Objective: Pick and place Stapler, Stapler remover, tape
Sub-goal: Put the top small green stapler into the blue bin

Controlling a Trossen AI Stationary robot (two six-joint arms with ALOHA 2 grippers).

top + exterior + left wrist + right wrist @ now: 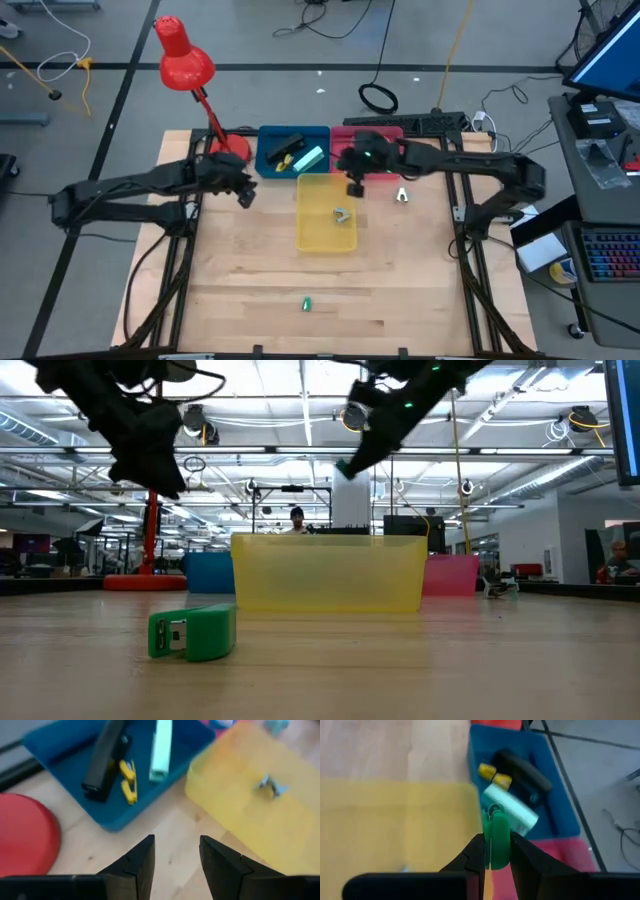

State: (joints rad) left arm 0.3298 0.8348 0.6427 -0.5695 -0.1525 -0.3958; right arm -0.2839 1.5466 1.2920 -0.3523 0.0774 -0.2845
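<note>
My right gripper (495,842) is shut on a small green stapler (496,827) and hangs high above the table, over the far edge of the yellow bin (326,235); the low view shows it (345,468) well above the bins. My left gripper (176,845) is open over bare table between the blue bin (150,800) and the yellow bin. The blue bin holds a black stapler (102,760), a yellow staple remover (128,781) and a pale green stapler (161,747). A metal staple remover (342,214) lies in the yellow bin. No tape roll shows plainly. My right gripper pinches the green stapler between its two fingers, on its flat sides near one end (495,855). The rest of it, with a metal piece (494,811), sticks out beyond the fingertips. It is lifted clear of the table and bins.
A second green stapler (308,302) lies near the table's near edge. Another metal staple remover (401,195) sits on the table right of the yellow bin. A pink bin (385,133) stands at the far edge, and the red lamp's base (25,837) stands left of the blue bin.
</note>
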